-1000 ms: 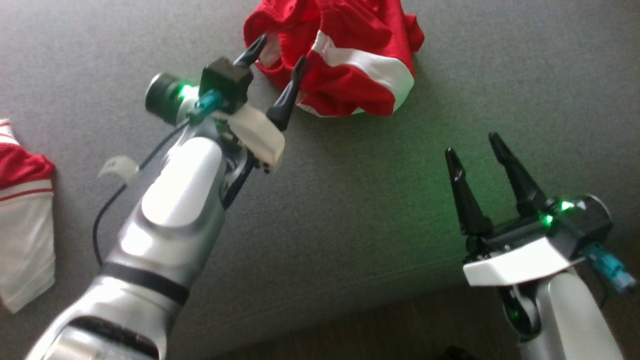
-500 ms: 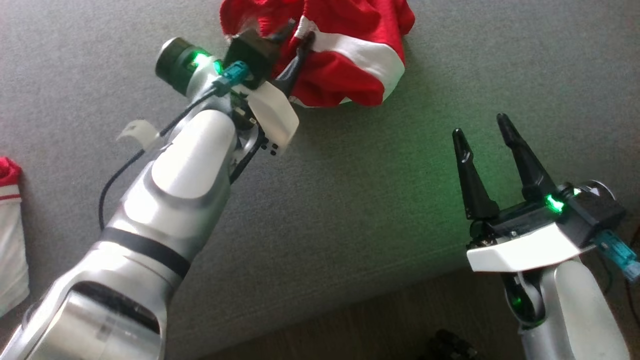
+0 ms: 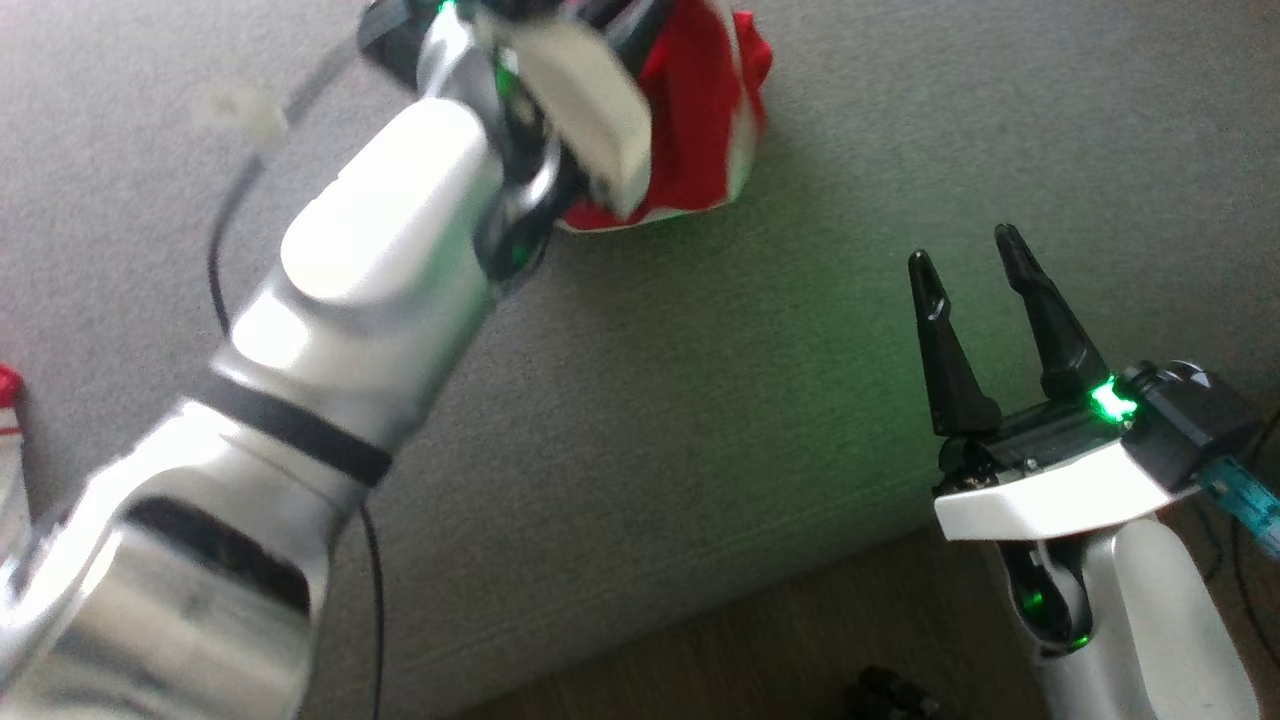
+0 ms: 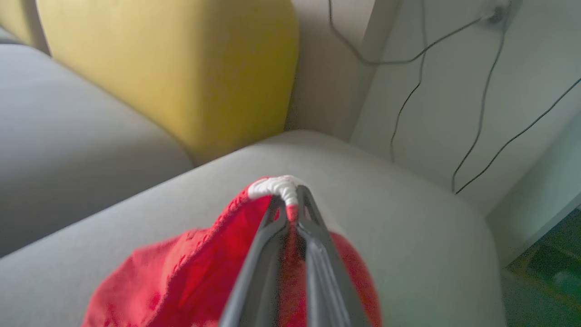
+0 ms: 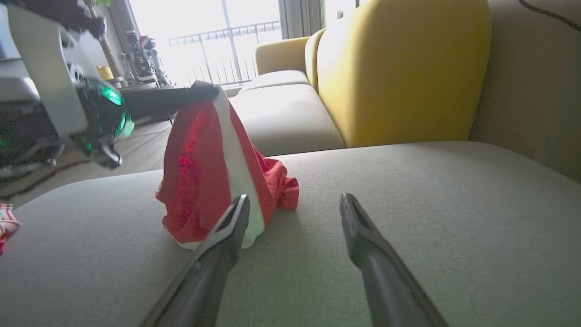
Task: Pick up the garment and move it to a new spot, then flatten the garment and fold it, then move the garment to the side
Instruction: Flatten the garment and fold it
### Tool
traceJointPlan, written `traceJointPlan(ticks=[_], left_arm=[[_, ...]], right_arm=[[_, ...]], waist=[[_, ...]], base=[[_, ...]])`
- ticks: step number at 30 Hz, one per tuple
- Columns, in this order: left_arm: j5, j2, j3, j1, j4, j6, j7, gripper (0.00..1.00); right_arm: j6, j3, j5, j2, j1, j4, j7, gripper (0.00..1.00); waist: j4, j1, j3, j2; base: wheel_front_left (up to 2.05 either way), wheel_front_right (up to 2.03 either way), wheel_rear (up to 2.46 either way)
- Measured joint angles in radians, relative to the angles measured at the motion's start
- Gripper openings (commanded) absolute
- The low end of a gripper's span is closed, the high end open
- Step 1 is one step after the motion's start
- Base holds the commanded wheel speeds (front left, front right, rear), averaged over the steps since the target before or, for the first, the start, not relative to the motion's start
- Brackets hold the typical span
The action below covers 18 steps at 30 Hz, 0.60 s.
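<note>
On my far left a bit of red-and-white striped cloth (image 5: 7,222) lies on the grey sofa seat (image 3: 700,400), well apart from the work. Next in, my left arm (image 3: 380,220) reaches up and away from me, blurred in the head view. At its end the left tool (image 4: 290,197) is clamped tight on the garment (image 5: 199,181). Through the left wrist camera I see both dark fingers pressed together with a bunched white edge of the fabric nipped at their tips. The red garment hangs from that pinch in a tent shape, a white band (image 5: 231,150) running down its side. Its lower folds rest on the sofa seat near the back of the cushion. Further right, my right tool (image 3: 965,250) sits low over the seat's front edge, its fingers spread wide with nothing between them, pointing toward the garment but well apart from it. Beyond it, on the right of the right wrist view, a yellow backrest (image 5: 404,72) rises behind the seat
</note>
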State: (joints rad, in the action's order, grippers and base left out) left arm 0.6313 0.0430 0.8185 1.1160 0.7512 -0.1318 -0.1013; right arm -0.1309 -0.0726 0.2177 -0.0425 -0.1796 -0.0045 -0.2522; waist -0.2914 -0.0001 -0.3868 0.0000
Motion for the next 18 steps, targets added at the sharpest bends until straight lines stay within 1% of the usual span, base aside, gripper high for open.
traceJointPlan(ticks=[4, 6, 8, 12, 14, 18], left_arm=[[0.128, 0.031, -0.012, 0.1, -0.083, 0.0, 0.079, 0.0], [0.173, 0.045, -0.025, 0.14, -0.114, 0.0, 0.106, 0.0], [0.201, 0.053, -0.032, 0.175, -0.128, 0.0, 0.124, 0.0], [0.227, 0.05, -0.065, 0.24, -0.135, 0.003, 0.136, 0.0], [0.226, 0.047, -0.077, 0.264, -0.136, 0.029, 0.146, 0.0], [0.226, 0.053, -0.086, 0.253, -0.134, 0.099, 0.178, 0.0]], right_arm=[[0.0, -0.004, 0.022, 0.0, 0.0, 0.003, 0.0, 1.0], [0.0, -0.007, 0.03, 0.0, 0.001, 0.005, 0.0, 1.0], [0.0, -0.009, 0.032, 0.0, 0.001, 0.006, 0.0, 1.0], [0.0, -0.007, 0.038, 0.0, 0.005, 0.007, 0.0, 1.0], [0.0, -0.007, 0.037, 0.0, 0.005, 0.007, 0.0, 1.0], [0.0, 0.001, 0.035, -0.001, 0.006, 0.006, 0.0, 1.0]], waist=[[-0.025, 0.0, 0.027, 0.0], [-0.036, 0.0, 0.042, 0.0], [-0.044, 0.0, 0.058, 0.0], [-0.047, 0.0, 0.089, 0.0], [-0.041, 0.0, 0.101, 0.0], [-0.013, 0.0, 0.111, 0.0]], base=[[0.0, 0.0, 0.0], [0.0, 0.0, 0.0], [0.0, 0.0, 0.0], [0.0, 0.0, 0.0], [0.0, 0.0, 0.0], [0.0, 0.0, 0.0]])
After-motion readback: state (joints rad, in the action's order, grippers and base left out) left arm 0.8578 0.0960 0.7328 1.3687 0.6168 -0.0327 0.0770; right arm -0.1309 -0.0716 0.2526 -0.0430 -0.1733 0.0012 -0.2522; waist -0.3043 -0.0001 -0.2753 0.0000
